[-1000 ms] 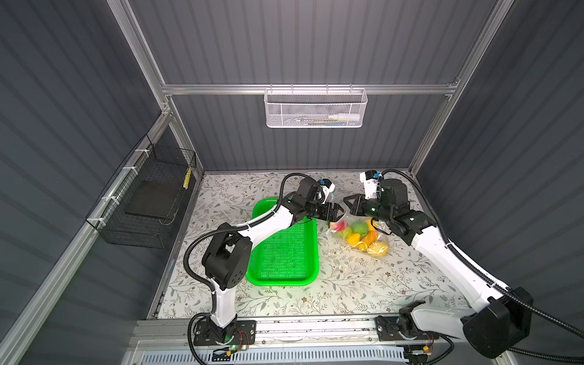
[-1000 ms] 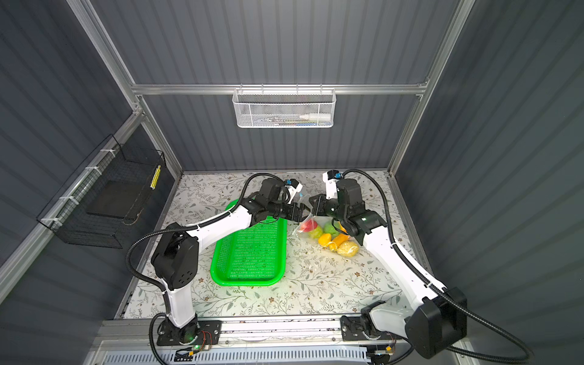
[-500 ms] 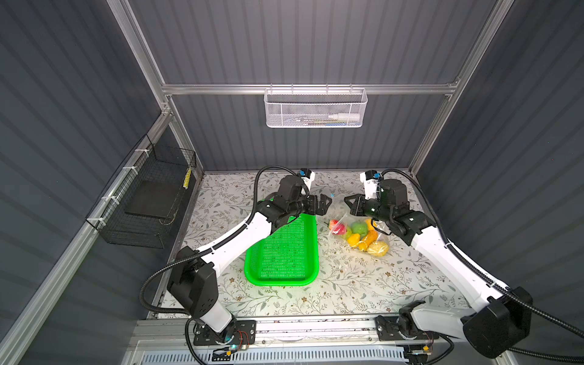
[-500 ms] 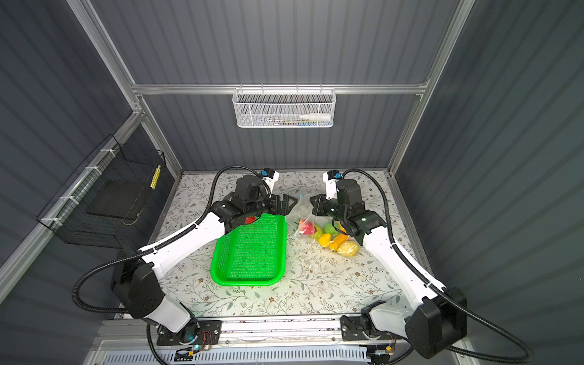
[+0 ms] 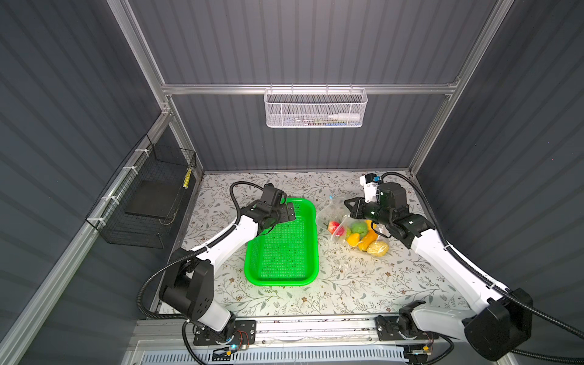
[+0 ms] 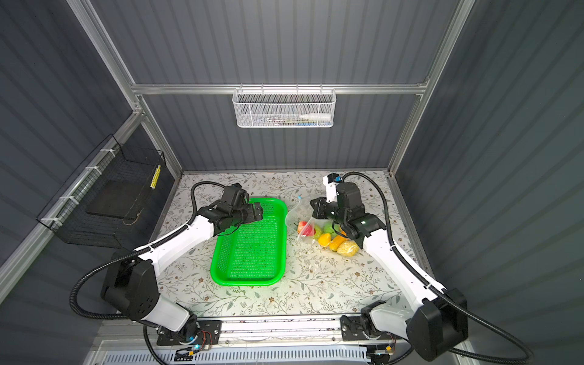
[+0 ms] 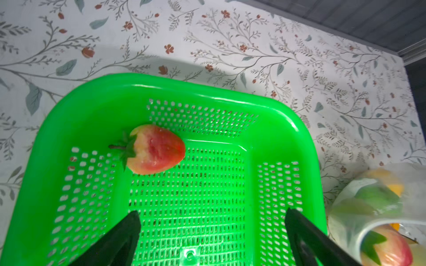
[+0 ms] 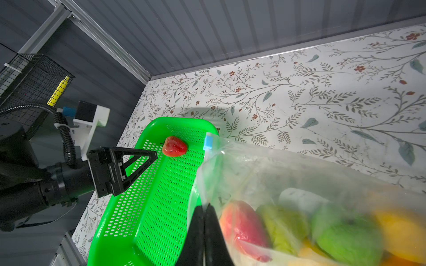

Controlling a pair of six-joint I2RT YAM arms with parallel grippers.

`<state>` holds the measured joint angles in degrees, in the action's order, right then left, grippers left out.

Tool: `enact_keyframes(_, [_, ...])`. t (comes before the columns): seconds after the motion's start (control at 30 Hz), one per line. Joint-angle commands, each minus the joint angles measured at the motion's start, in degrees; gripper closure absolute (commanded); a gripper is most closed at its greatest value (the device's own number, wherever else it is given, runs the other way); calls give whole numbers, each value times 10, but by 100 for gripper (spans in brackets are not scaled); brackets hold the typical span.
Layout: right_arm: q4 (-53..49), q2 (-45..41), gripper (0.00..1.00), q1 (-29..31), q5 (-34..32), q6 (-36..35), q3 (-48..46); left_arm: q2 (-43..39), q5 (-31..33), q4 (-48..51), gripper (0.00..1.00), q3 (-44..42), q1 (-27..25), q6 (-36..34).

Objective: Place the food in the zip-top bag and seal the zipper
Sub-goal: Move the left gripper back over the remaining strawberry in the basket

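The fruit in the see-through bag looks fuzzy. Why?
Right wrist view: the toy fruits inside the clear plastic bag sit near the lens and blur. Left wrist view: the red strawberry in the green perforated plastic basket is sharp, with glare on the rim.

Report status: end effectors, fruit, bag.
Open left end effector over green perforated plastic basket. Shut right end effector pinching clear crinkly zip-top bag. One red toy strawberry lying in basket, nothing blocking it.
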<state>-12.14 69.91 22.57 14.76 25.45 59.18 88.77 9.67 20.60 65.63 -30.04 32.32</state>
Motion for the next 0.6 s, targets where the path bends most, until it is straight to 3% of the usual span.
enact_keyframes(0.0, [9, -13, 100, 2, -6, -7, -9, 15, 65, -8, 0, -13, -1, 30])
enact_keyframes(0.2, [14, -20, 100, 2, -7, -2, -20, 72, 84, -60, 0, -3, -1, 19])
enact_keyframes(0.4, [9, -32, 100, 2, -15, -5, -28, 124, 89, -73, 0, 33, 1, -83])
enact_keyframes(0.57, [12, -35, 100, 2, -14, -3, -33, 148, 54, -84, 0, 47, 8, -158])
